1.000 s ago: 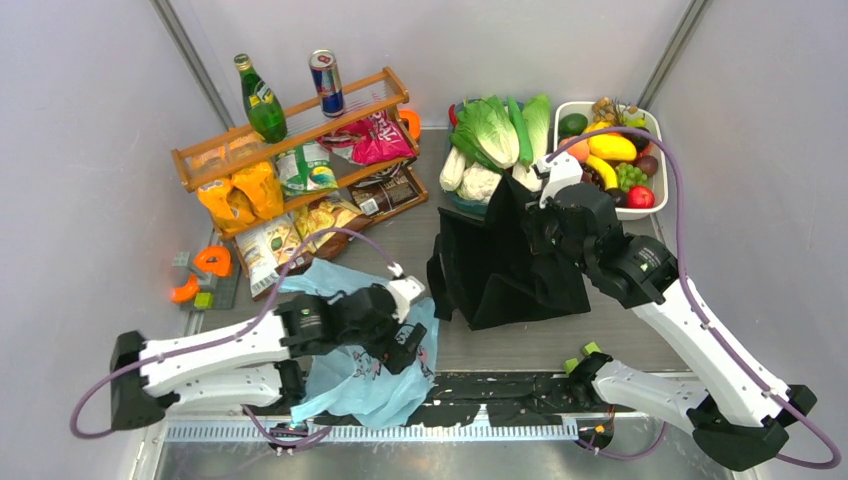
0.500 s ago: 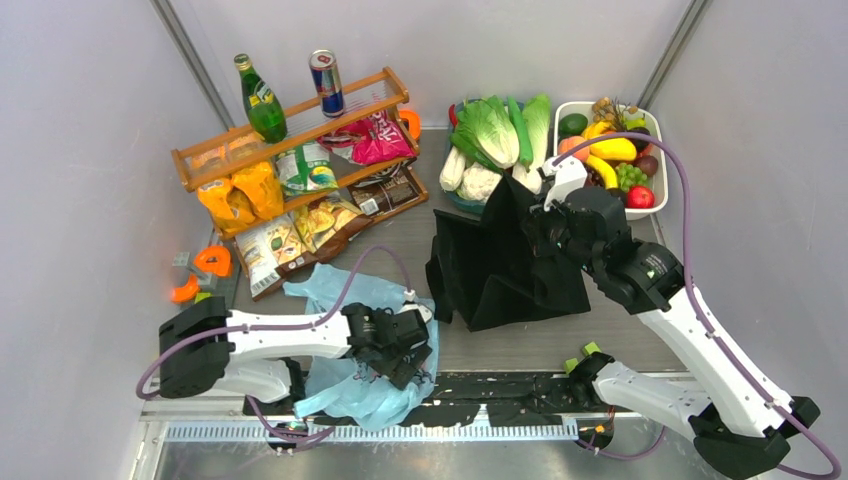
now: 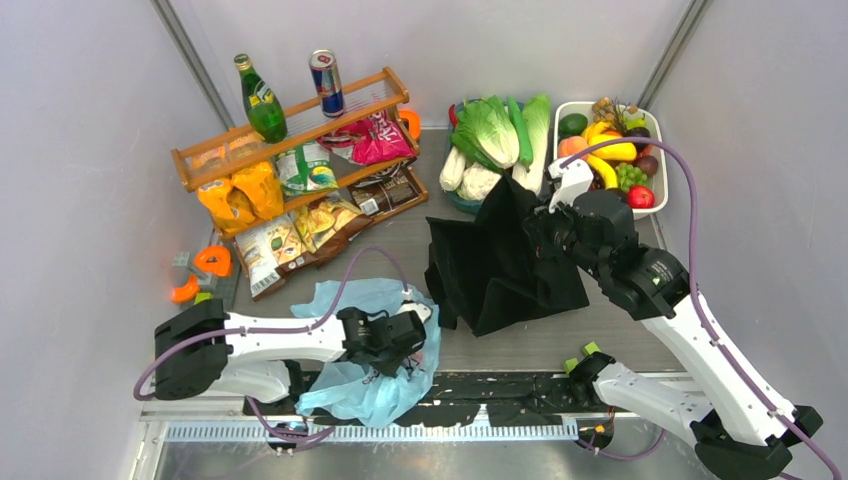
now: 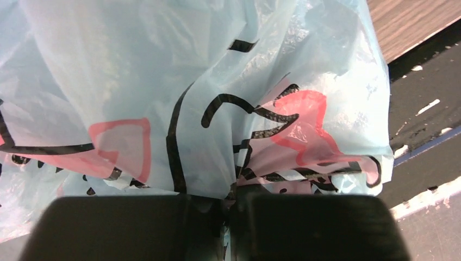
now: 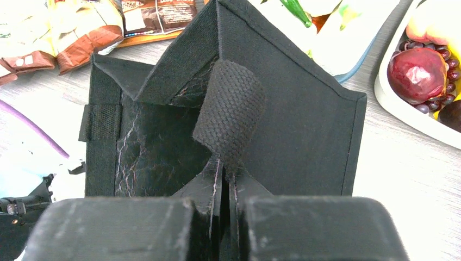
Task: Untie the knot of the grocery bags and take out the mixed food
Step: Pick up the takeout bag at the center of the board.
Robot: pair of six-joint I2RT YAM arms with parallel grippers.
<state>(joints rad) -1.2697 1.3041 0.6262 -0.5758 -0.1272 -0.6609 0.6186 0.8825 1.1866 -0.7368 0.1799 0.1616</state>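
Top external view of a table (image 3: 520,345) with two shopping bags close to the robot. A thin blue plastic bag (image 3: 345,300), printed with pink and black cartoon shapes, lies crumpled at the near left, directly beneath the left pincer (image 3: 405,345). Left wrist view: a bunched fold (image 4: 244,163) of that plastic runs straight down into the pincer, whose fingers are pressed almost together on it, so the bag is gripped. Whether this bunch is the knot cannot be told. To the right, near the middle of the table, a black tote (image 3: 500,270) stands with its sides folded into peaks. The right pincer (image 3: 545,225) is at its upper right edge. Right wrist view: a woven black strap (image 5: 231,109) curls up out of the narrow, closed fingers, its length running away from the pincer toward the tote's open mouth. No tied knot shows on the tote. The left arm is plainly nearer the blue bag and the right arm nearer the tote, so each bag probably gets worked from its own side, likely by pulling the gripped part away from the bag's body. Beyond the tote, at the back, sit leafy vegetables (image 3: 495,135) beside a white fruit tray (image 3: 655,125). At the back left, a wooden rack (image 3: 290,125) carries snack packets (image 3: 300,230), some spilling onto the table.
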